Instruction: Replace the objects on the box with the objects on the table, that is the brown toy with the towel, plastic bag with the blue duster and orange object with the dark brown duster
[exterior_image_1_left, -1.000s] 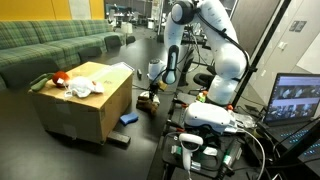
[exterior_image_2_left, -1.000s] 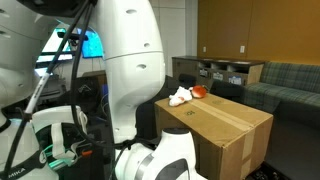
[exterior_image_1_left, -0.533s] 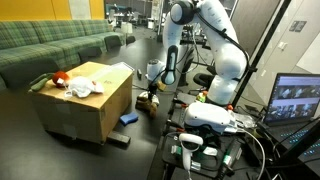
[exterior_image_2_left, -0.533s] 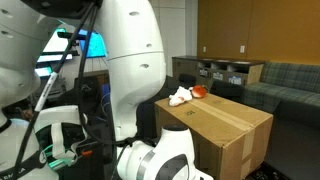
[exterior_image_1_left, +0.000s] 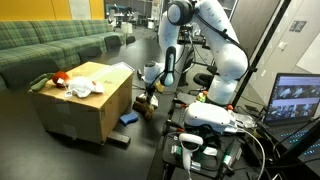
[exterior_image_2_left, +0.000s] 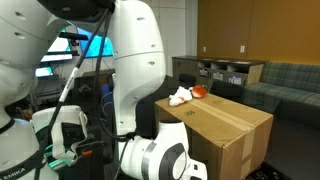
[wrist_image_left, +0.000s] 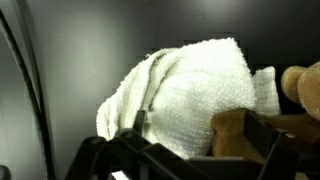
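In the wrist view the white towel (wrist_image_left: 185, 85) lies bunched on the dark table (wrist_image_left: 70, 50), right under my open gripper (wrist_image_left: 195, 135). The brown toy (wrist_image_left: 232, 130) lies against the towel's right side, just inside my right finger; the jaws stand apart and grip nothing. In an exterior view my gripper (exterior_image_1_left: 150, 90) hangs low beside the box (exterior_image_1_left: 85, 105), over the brown toy (exterior_image_1_left: 147, 102). On the box sit the orange object (exterior_image_1_left: 60, 78) and the white plastic bag (exterior_image_1_left: 85, 88). The blue duster (exterior_image_1_left: 128, 118) and dark brown duster (exterior_image_1_left: 120, 140) lie on the table by the box.
The robot's base and cabling (exterior_image_1_left: 205, 140) stand close to the right, with a laptop (exterior_image_1_left: 298, 100) beyond. A green sofa (exterior_image_1_left: 50, 45) runs behind the box. In an exterior view the arm (exterior_image_2_left: 135, 70) blocks most of the scene beside the box (exterior_image_2_left: 230, 125).
The arm has shifted slightly toward the box. The jaws have stayed open, and the things on the box have not moved.
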